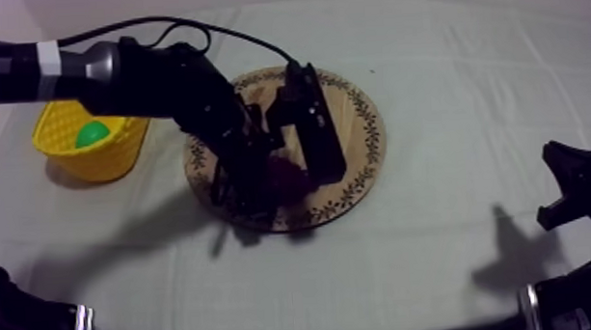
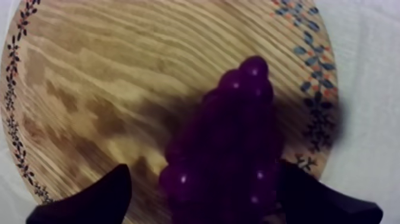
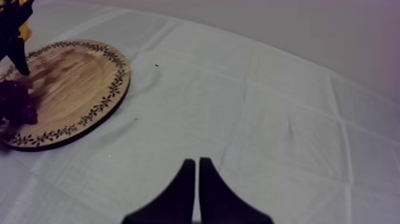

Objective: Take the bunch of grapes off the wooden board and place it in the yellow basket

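Yellow basket (image 1: 106, 159) at ten o'clock on the tabletop (image 1: 449, 72), standing on the grey-white cloth. Close to the wooden board's nine o'clock rim, yet apart from it. Inside, a green rounded thing (image 1: 91, 134); kind impossible to tell.

Left arm (image 1: 150, 83) stretched from the ten o'clock edge, passing above the basket's far rim and bending down over the round wooden board (image 1: 360, 125). Board at the tabletop's middle, flat on the cloth, a ring of small leaf sprigs round its rim.

Left pincer (image 2: 203, 168) low over the board's six o'clock part, spread wide, one black finger (image 2: 89, 199) at each flank of the bunch of grapes (image 2: 232, 149). Between the finger at one flank and the fruit, a strip of bare wood showing; at the other flank, finger and fruit so close that touch cannot be told. Not pinching.

Grapes dark purple, lying on the wood near the patterned rim, at six o'clock on the board (image 1: 290, 177), narrow end pointing away from the fingers. Dark shadow on the wood around them.

From the right wrist camera: same bunch (image 3: 16, 102) at the board's edge, the other arm's black fingers standing right over it.

Right pincer (image 3: 197, 173) pressed together into a narrow wedge, pinching nothing, hanging over bare cloth well apart from the board. From above, seen at four o'clock by the tabletop's edge (image 1: 573, 186), with its shadow on the cloth beside it.
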{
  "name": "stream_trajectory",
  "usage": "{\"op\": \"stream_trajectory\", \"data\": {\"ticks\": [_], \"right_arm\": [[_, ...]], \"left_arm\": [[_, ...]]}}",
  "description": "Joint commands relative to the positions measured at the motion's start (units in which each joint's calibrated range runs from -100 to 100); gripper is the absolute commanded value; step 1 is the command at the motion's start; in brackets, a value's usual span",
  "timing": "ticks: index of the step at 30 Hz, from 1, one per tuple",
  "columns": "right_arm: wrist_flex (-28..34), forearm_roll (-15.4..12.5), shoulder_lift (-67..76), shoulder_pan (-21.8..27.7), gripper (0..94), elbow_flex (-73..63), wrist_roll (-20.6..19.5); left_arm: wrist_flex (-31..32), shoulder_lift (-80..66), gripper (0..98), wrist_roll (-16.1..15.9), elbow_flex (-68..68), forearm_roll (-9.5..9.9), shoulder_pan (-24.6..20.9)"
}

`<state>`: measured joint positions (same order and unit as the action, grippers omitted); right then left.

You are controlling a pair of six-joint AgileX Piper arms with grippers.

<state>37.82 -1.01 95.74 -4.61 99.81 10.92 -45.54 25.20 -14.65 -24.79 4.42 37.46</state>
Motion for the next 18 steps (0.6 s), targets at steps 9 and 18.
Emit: {"op": "stream_trajectory", "data": {"ticks": [9,18], "right_arm": [[0.00,0.01,0.01,0.02,0.4,-0.03,0.00],[0.00,0.01,0.01,0.02,0.4,-0.03,0.00]], "left_arm": [[-0.51,2.53,87.7,-0.70,1.53,-0.17,-0.02],[0.89,2.92,68.5,-0.55,2.19,-0.40,-0.06]]}}
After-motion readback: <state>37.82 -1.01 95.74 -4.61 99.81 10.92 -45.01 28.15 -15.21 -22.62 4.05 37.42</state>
